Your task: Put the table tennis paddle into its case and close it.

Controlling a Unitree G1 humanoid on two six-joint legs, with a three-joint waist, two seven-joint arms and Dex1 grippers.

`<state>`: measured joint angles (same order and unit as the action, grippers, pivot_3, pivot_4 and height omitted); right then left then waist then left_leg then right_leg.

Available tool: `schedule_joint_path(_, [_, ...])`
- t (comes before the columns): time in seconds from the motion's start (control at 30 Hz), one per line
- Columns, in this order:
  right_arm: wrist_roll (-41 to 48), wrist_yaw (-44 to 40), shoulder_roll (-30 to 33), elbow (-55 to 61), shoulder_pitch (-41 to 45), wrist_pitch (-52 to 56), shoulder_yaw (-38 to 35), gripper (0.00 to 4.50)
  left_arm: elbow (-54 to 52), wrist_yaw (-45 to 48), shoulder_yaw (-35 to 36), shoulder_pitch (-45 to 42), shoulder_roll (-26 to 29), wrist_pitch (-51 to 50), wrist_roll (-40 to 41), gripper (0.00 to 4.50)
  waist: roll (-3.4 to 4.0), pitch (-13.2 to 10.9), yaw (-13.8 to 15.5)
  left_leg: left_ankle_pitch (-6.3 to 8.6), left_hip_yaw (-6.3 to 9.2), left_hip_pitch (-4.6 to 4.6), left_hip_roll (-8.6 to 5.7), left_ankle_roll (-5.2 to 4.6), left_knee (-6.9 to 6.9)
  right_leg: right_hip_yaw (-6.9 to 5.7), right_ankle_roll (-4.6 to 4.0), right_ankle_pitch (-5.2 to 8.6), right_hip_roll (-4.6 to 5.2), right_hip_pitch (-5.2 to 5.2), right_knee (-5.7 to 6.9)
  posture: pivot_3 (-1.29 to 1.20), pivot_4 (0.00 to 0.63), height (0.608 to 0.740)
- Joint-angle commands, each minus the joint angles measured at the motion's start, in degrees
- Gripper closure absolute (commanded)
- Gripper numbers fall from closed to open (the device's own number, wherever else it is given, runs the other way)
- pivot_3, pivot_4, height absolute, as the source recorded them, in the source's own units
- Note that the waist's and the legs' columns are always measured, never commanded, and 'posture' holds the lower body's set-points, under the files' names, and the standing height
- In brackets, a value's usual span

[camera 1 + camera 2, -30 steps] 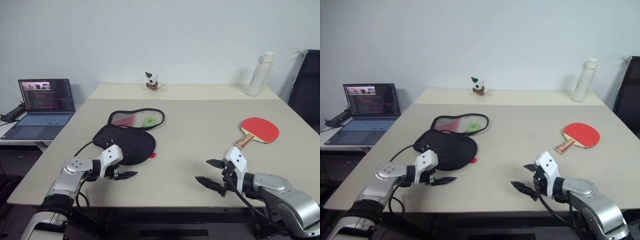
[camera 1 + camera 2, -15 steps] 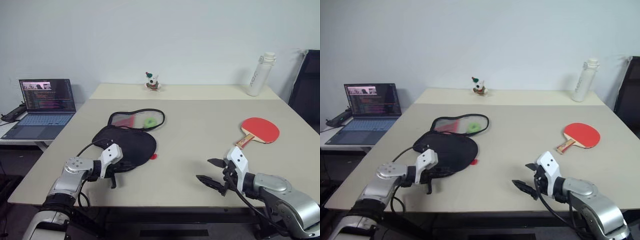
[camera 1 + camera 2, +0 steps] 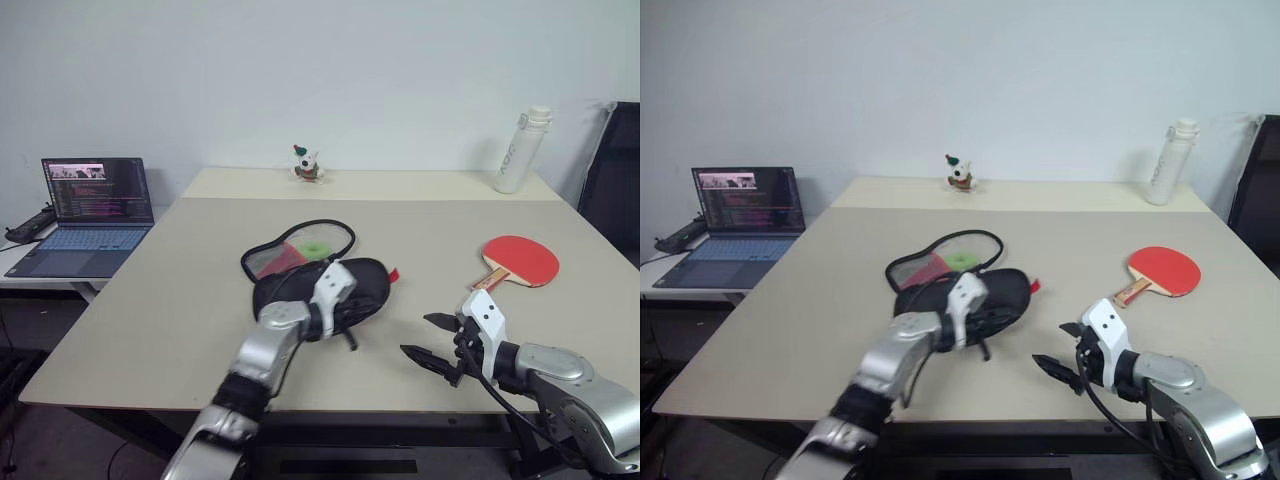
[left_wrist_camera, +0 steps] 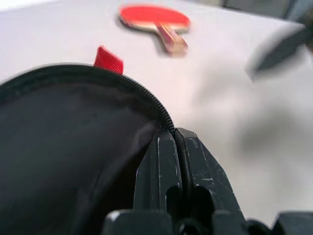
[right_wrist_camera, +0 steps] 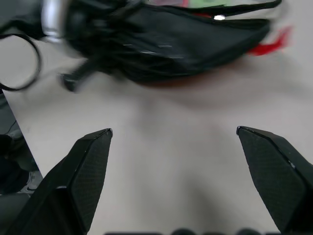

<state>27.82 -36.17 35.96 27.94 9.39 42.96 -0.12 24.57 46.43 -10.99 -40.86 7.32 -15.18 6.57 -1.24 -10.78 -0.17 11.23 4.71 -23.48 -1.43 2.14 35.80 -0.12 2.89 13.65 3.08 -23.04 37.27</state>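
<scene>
Even, soft light fills my head views, with faint shadows. My left wrist view blurs the table tennis paddle (image 4: 155, 20); my right wrist view smears the case (image 5: 186, 41).

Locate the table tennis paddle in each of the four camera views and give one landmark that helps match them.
Left eye view: table tennis paddle lies on the table's right side, handle toward the robot.
Right eye view: same place, beyond the right gripper.
Left wrist view: at the top, past the case edge.
Right wrist view: not in it.
Shared landmark: the case's red tab.
</scene>
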Motion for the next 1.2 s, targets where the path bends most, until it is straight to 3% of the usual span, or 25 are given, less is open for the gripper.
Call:
schedule_joint_path(0.03, [0.1, -0.1, 0.6, 1.5, -0.3, -1.0, -1.6, 0.00, 5.3, -2.6, 0.1, -4.0, -2.3, 3.2, -1.2, 4.46, 0.00, 0.0, -0.3, 0.00, -0.04, -0.01, 0.00, -0.01, 0.01, 0.04, 0.04, -0.02, 0.00, 0.00, -0.03, 0.00, 0.150, 0.740])
schedule_joint_path(0.07, [0.1, 0.0, 0.6, 1.6, -0.5, -0.9, -1.7, 0.00, 6.0, -2.1, 0.2, -4.4, -2.6, 3.5, -0.9, 4.46, 0.00, 0.0, -0.4, 0.01, -0.05, -0.01, 0.00, -0.02, 0.01, 0.05, 0.04, -0.02, 0.00, -0.01, -0.04, 0.00, 0.150, 0.740])
schedule_joint_path(0.17, [0.2, 0.3, 0.5, 1.9, -1.0, -0.7, -2.1, 0.00, 6.4, -0.5, 0.1, -4.4, -2.0, 4.6, -1.0, 3.87, 0.00, 0.0, -0.4, 0.03, -0.04, -0.02, 0.01, -0.04, -0.03, 0.04, 0.03, -0.02, 0.00, -0.05, -0.04, 0.00, 0.150, 0.740])
schedule_joint_path(0.37, [0.1, 2.5, -1.1, 0.7, -0.6, -0.6, -3.2, 0.00, 2.8, 5.4, 2.5, -1.6, 3.9, 2.8, 2.3, 1.74, 0.01, 0.0, -0.4, 0.03, -0.04, -0.10, 0.01, -0.04, 0.01, 0.05, 0.03, -0.03, 0.00, -0.10, -0.03, 0.00, 0.150, 0.740])
schedule_joint_path(0.5, [-1.2, 6.9, -4.3, -3.5, 2.5, -0.6, -3.7, 0.00, -2.8, 13.4, 5.0, 0.7, 10.6, -0.5, 7.1, 1.74, 0.01, 0.0, -0.9, 0.03, -0.03, -0.09, 0.05, -0.04, 0.00, 0.04, -0.01, -0.04, -0.01, -0.12, -0.02, 0.00, 0.150, 0.740])
schedule_joint_path(0.73, [-2.4, 16.8, -14.2, -15.5, 11.9, 4.2, -4.1, 0.00, -2.3, 14.3, 11.2, 3.3, 20.9, 1.2, 8.4, 1.74, 0.02, 0.0, -1.4, 0.02, -0.01, -0.09, 0.09, -0.04, 0.01, 0.06, -0.07, -0.07, 0.00, -0.12, -0.01, 0.00, 0.150, 0.740])
schedule_joint_path(0.9, [-3.1, 22.4, -21.0, -22.6, 17.1, 5.2, -4.6, 0.00, -4.6, 14.0, 13.0, 6.0, 23.5, 1.0, 8.9, 1.74, 0.03, 0.0, -1.5, 0.02, -0.03, -0.10, 0.12, -0.04, -0.03, 0.12, -0.34, -0.23, 0.01, -0.18, 0.00, 0.00, 0.150, 0.740])
schedule_joint_path(1.2, [-7.2, 24.4, -29.0, -30.8, 22.0, 5.4, 1.6, 0.00, -9.0, 11.7, 13.4, 9.2, 24.5, -0.3, 9.2, 1.74, 0.03, 0.0, -1.7, 0.02, -0.05, -0.09, 0.11, -0.04, -0.02, 0.12, -0.36, -0.25, -0.01, -0.20, 0.04, 0.00, 0.150, 0.740])
